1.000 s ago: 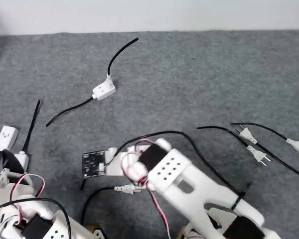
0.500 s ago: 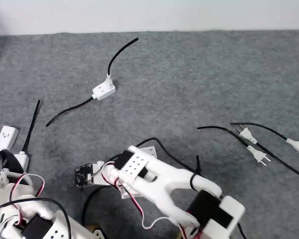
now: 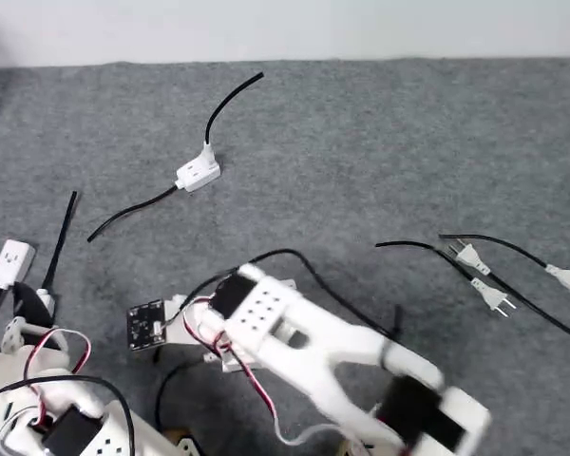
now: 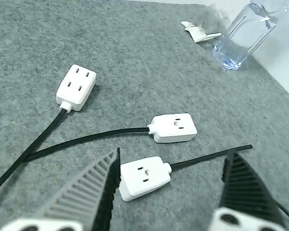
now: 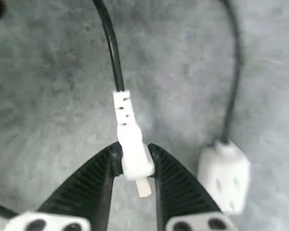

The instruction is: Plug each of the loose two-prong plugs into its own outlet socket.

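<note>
My right pincer (image 5: 134, 153): clamped on white two-prong plug with black cord (image 5: 130, 137), near white socket block (image 5: 225, 177) on grey felt bench (image 5: 38, 96). My left pincer (image 4: 173, 156): spread wide over white single-outlet socket (image 4: 144, 178).

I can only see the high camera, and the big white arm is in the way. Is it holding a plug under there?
Observer: Yes. The right gripper is shut on a white plug.
Operator: Is there a socket near it?
Observer: A white socket lies on the mat beside the plug, not touching it.
Operator: What is the other arm doing?
Observer: The left gripper is open, and a second socket lies on the mat between its fingers.
</note>
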Controlling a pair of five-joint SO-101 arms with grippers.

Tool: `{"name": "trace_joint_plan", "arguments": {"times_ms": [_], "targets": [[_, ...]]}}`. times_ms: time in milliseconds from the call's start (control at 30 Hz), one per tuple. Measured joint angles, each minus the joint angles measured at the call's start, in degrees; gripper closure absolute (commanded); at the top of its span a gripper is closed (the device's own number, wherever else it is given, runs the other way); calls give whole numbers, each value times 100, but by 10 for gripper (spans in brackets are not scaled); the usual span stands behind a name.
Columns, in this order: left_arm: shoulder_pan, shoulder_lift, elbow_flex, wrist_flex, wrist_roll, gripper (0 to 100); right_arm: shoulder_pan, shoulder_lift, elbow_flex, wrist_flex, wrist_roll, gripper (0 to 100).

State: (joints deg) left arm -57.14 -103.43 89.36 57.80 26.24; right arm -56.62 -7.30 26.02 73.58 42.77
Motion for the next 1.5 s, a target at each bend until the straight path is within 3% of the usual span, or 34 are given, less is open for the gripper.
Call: {"name": "trace_joint_plan", "arguments": {"times_ms": [200,433,633,733,1067,1200,1367,1500], "targets": [[0,0,0,0,0,676,431,-1811,-396,1029,0,991],[0,0,0,0,0,676,2338,-3077,-334,1178,-123,991],[0,0,0,0,0,676,4255,-3692,1143,-79,-2119,991],[0,0,0,0,0,676,4879,-3982,1908,-721,-2971,991],[0,0,9,0,0,676,4949,-4501,3578,-1266,-3138,991],[97,0,149,-105,0,676,4985,-4501,4369,-1670,-2787,972],[255,0,352,-413,-264,676,4853,-4554,4923,-1793,-1609,740],[308,0,352,-448,-316,676,4835,-4554,4967,-1512,-1415,592]]}}
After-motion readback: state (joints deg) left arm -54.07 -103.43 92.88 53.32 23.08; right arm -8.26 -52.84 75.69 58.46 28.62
